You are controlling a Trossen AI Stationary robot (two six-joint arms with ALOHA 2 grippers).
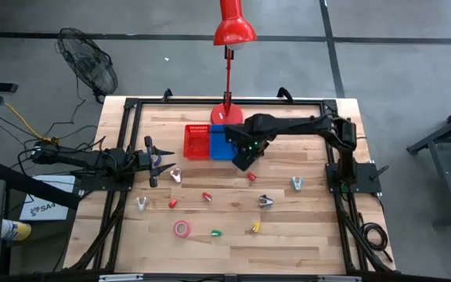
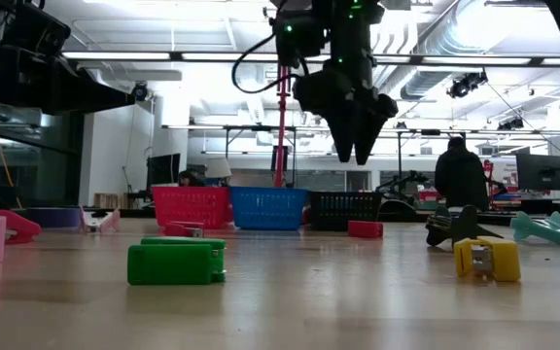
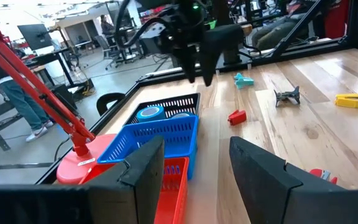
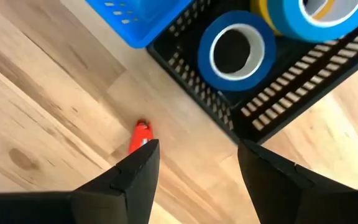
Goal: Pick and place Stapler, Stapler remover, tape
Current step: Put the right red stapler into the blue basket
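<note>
My right gripper (image 1: 245, 159) hangs open over the near edge of the black bin (image 4: 197, 87), fingers pointing down, holding nothing; it also shows in the low view (image 2: 356, 146). Two blue tape rolls (image 4: 235, 50) (image 4: 325, 15) lie flat in that bin. A small red stapler (image 4: 140, 135) lies on the table just beside the bin, near the gripper's finger. A pink tape roll (image 1: 182, 229) lies flat toward the table's near edge. My left gripper (image 1: 161, 160) waits open at the table's left side, level, pointing toward the bins (image 3: 194, 168).
A red bin (image 1: 197, 141) and a blue bin (image 1: 221, 142) stand left of the black one, with a red lamp's base (image 1: 226, 116) behind them. Small staplers, green (image 1: 216, 233), yellow (image 1: 255, 227), red (image 1: 207, 196), and staple removers (image 1: 265, 201) (image 1: 297, 183) (image 1: 177, 175) (image 1: 142, 204) lie scattered.
</note>
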